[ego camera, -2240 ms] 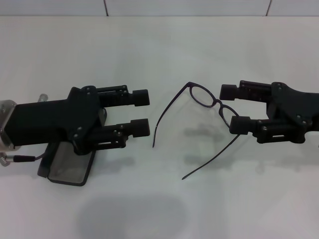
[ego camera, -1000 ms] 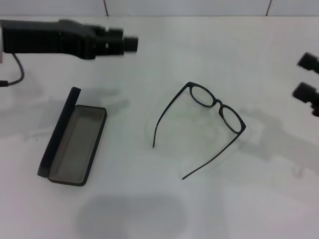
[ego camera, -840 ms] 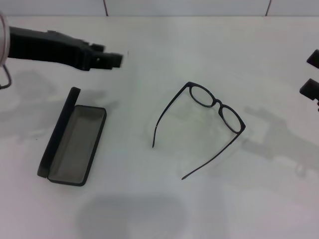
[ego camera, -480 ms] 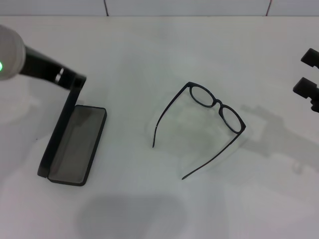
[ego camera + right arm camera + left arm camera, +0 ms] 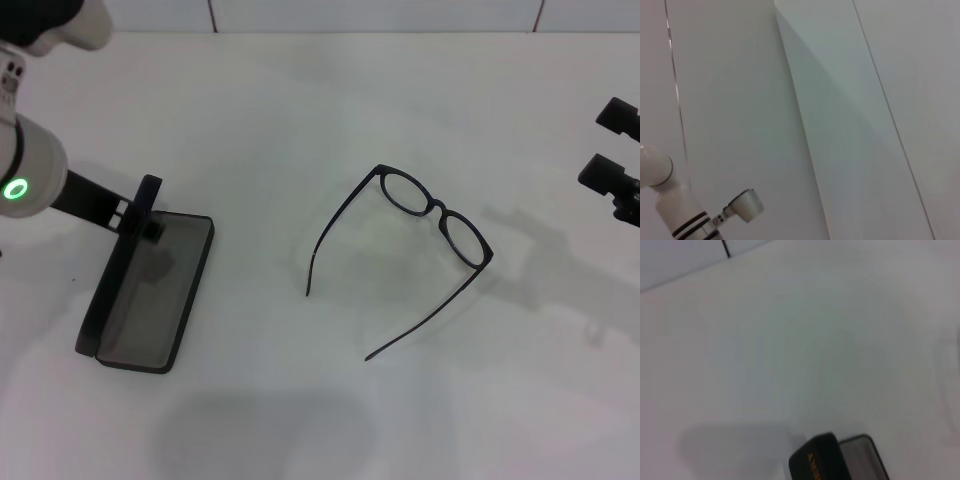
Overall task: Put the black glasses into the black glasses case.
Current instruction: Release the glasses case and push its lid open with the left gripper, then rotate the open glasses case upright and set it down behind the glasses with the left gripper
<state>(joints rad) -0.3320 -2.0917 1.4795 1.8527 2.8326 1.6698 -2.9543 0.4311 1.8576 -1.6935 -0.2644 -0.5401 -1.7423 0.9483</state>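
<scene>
At table (image 5: pixel 300 120) centre, the black glasses (image 5: pixel 420 235) lie unfolded, temple arms spread. Well apart on the left, the black glasses case (image 5: pixel 150 290) lies open (grey lining showing). Left gripper: jaws cannot be judged. Right gripper (image 5: pixel 612 145), far right edge: jaws apart, empty.

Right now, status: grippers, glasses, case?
Left gripper down at the open black glasses case. Right gripper open at the table's right edge. Black glasses unfolded mid-table, untouched, nothing in the way.

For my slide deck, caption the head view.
Open black glasses case left, unfolded black glasses centre, on white table.
</scene>
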